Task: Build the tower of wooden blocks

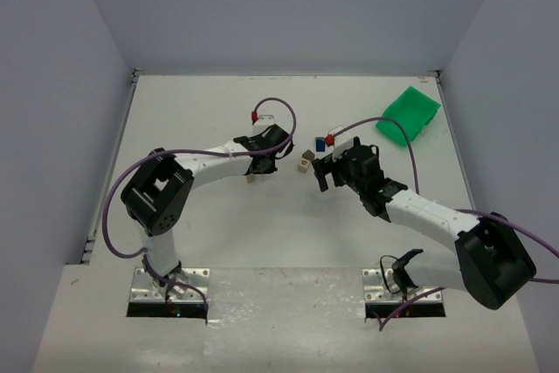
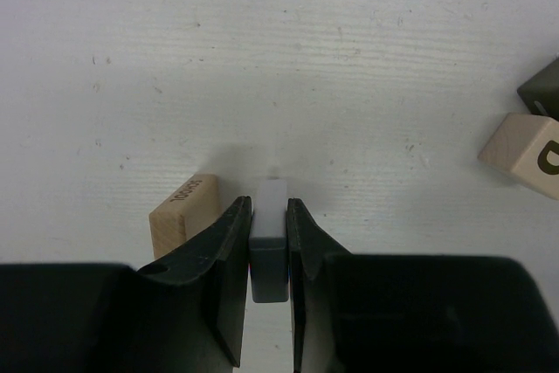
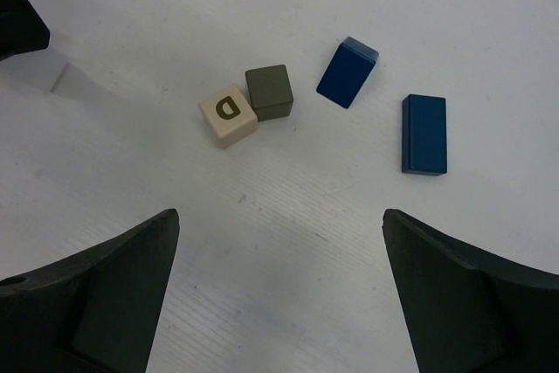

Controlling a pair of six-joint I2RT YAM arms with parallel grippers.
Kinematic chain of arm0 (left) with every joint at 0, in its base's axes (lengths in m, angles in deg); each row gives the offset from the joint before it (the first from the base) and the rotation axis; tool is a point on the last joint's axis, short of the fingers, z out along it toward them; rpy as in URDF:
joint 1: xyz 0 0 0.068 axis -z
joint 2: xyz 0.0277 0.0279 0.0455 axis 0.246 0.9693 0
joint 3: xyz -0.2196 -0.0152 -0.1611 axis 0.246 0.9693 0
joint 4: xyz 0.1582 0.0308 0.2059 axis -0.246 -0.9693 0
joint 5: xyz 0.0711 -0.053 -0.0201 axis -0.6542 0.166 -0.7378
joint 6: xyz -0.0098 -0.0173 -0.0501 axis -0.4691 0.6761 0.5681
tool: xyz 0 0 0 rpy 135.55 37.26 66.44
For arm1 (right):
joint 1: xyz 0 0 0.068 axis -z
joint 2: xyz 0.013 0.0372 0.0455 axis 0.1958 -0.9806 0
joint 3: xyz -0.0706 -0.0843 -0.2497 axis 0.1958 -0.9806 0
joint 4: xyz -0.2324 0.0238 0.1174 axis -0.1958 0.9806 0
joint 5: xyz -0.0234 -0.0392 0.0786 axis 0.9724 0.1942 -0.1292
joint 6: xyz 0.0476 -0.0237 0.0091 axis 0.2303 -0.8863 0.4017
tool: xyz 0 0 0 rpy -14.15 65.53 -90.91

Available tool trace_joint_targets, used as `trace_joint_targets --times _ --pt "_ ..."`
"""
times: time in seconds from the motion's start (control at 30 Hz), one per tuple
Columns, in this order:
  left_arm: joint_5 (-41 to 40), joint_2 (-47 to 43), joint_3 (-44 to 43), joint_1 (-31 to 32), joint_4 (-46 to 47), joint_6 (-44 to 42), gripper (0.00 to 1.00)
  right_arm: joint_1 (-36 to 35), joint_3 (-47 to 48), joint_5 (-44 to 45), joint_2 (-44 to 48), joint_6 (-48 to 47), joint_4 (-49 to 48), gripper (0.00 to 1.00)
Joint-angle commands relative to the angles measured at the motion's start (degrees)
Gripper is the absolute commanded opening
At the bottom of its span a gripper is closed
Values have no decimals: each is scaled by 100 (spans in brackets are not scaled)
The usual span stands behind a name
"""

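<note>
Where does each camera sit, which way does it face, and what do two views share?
Top external: above and behind the arms, looking down on the table, green bin; both arms show.
Left wrist: close above the table, facing down; left fingers shut on a pale block, tan block beside.
Right wrist: looking down at two blue blocks; open right fingers show.
Shared: both wrist views show the D block and grey cube.

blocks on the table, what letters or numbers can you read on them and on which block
"D": top face of the cream cube, next to the grey-brown cube.
Small dark print on the tan block beside the left end effector: too blurred to read.
No marks visible on the blue blocks or on the pale grey block in that end effector.
</note>
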Motion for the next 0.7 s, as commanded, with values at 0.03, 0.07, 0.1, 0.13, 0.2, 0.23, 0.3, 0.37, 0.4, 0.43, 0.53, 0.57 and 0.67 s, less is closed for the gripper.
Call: trace_joint_targets --times 0.03,0.07,0.1,0.13,0.2,0.23,0.3,0.37,0.4,0.43,0.53,0.57,0.67 --pt "-117 30 -162 -44 90 48 0 11 258 73 -15 -78 -143 99" --pt "-117 41 -154 -48 86 52 0 11 266 65 -30 -90 -140 99" --pt "-120 51 -149 -48 81 52 0 13 278 60 -45 -93 -124 99" --pt "-128 52 -147 -48 81 52 0 19 289 60 -53 -87 -104 99" --pt "-126 43 -132 -48 73 52 0 11 311 60 -89 -87 -77 99" --pt "-118 35 -132 -40 73 45 0 11 311 68 -89 -87 -77 99" --pt "-131 27 -132 -46 65 43 0 11 311 62 -82 -87 -70 99" --pt "-174 20 -123 -52 61 52 0 15 311 68 -89 -91 -72 99" --pt "-179 26 -123 -57 45 52 0 11 311 78 -89 -95 -76 99" --pt "-186 33 -131 -57 15 52 0 11 319 85 -89 -95 -69 99" --pt "-187 43 -127 -57 -6 70 0 19 328 117 -93 -117 -37 99" --pt "-198 45 -123 -57 -10 72 0 19 328 134 -98 -122 -42 99" --pt "-214 68 -115 -56 -41 87 0 19 328 157 -98 -130 -33 99"
